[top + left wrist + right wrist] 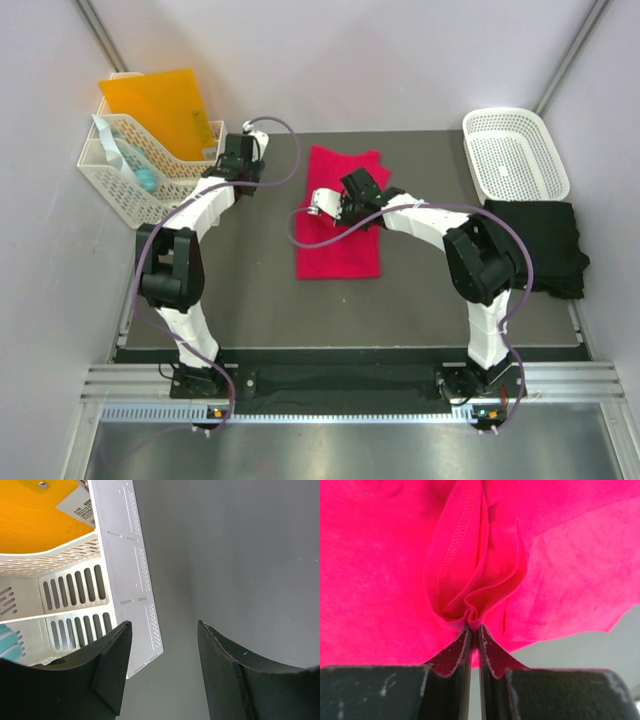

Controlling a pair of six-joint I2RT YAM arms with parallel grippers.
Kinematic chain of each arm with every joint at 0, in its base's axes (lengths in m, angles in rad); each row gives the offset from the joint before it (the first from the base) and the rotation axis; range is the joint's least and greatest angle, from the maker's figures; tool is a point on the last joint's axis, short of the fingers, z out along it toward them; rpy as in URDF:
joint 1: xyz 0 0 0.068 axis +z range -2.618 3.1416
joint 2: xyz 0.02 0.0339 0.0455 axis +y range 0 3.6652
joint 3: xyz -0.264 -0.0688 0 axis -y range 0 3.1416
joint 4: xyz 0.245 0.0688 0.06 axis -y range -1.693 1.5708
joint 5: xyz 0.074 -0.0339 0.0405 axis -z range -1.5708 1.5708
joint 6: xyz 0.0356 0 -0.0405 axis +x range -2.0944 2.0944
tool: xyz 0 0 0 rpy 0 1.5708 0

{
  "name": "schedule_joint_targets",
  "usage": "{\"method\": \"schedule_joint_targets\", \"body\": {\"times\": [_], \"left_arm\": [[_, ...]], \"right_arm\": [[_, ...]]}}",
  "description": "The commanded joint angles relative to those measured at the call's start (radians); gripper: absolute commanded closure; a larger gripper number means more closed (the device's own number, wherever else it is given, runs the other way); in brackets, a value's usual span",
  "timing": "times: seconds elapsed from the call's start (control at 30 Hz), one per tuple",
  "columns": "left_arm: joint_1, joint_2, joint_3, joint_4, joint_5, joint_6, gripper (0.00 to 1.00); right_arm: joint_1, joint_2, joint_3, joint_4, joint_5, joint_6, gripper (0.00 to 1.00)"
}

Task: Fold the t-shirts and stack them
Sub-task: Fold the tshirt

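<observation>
- At the middle of the table (250, 290), my right gripper (474, 630) is clamped on a pleat of the pinkish-red t-shirt (380, 580), jaws all but touching with cloth bunched up between them.
- Up close, red cloth fills nearly my whole wrist view. A stitched hem runs down into the pinch, but I can't tell which edge of the shirt it belongs to. Only a sliver of grey table shows at lower right.
- From above, the red shirt lies as a long rectangle running near to far. My right arm (420, 218) reaches in across it, so the pinch itself is hidden in that view.
- Over on the right side sits the black t-shirt (555, 240), a dark folded lump just near of the white lattice basket (515, 160) and well apart from the red one. My right arm covers its left edge, and its folds are too dark to read.
- Far left, my left gripper (165, 630) is part open with nothing in it, above bare table beside a corner of the white slotted bin (127, 570).
- In that bin are an orange sheet (35, 530) and something teal (10, 640), both cut off at the frame edge.
</observation>
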Motion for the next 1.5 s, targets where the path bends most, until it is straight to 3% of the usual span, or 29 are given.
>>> {"method": "schedule_joint_targets", "body": {"times": [0.0, 0.37, 0.8, 0.83, 0.93, 0.97, 1.07, 1.27, 1.3, 1.33, 1.47], "left_arm": [[0.005, 0.011, 0.058, -0.005, 0.019, -0.006, 0.40], [0.003, 0.044, 0.110, -0.042, 0.044, -0.014, 0.40], [0.002, 0.072, 0.150, -0.053, 0.061, -0.006, 0.40], [0.002, 0.070, 0.152, -0.051, 0.061, -0.005, 0.40], [0.002, 0.072, 0.153, -0.051, 0.062, 0.001, 0.40], [0.002, 0.070, 0.153, -0.050, 0.062, 0.004, 0.40], [0.002, 0.072, 0.153, -0.050, 0.068, 0.009, 0.40], [-0.007, 0.077, 0.146, -0.061, 0.221, 0.035, 0.42], [-0.010, 0.080, 0.147, -0.086, 0.270, 0.043, 0.42], [-0.012, 0.083, 0.153, -0.103, 0.409, 0.053, 0.42], [-0.013, 0.119, 0.179, -0.166, 0.622, 0.069, 0.32]], "right_arm": [[-0.006, -0.048, 0.021, 0.052, 0.066, -0.009, 0.92], [-0.046, -0.019, 0.020, 0.141, 0.209, -0.009, 0.94], [-0.090, 0.038, 0.060, 0.169, 0.264, -0.006, 0.92], [-0.092, 0.041, 0.063, 0.169, 0.264, -0.004, 0.90], [-0.093, 0.061, 0.077, 0.161, 0.266, -0.009, 0.65], [-0.093, 0.071, 0.081, 0.153, 0.266, -0.007, 0.49], [-0.093, 0.085, 0.096, 0.144, 0.272, 0.000, 0.33], [-0.093, 0.065, 0.097, 0.140, 0.289, 0.007, 0.32], [-0.095, 0.059, 0.086, 0.143, 0.293, 0.007, 0.32], [-0.098, 0.051, 0.077, 0.150, 0.295, 0.007, 0.32], [-0.141, 0.005, 0.061, 0.132, 0.287, 0.059, 0.39]]}}
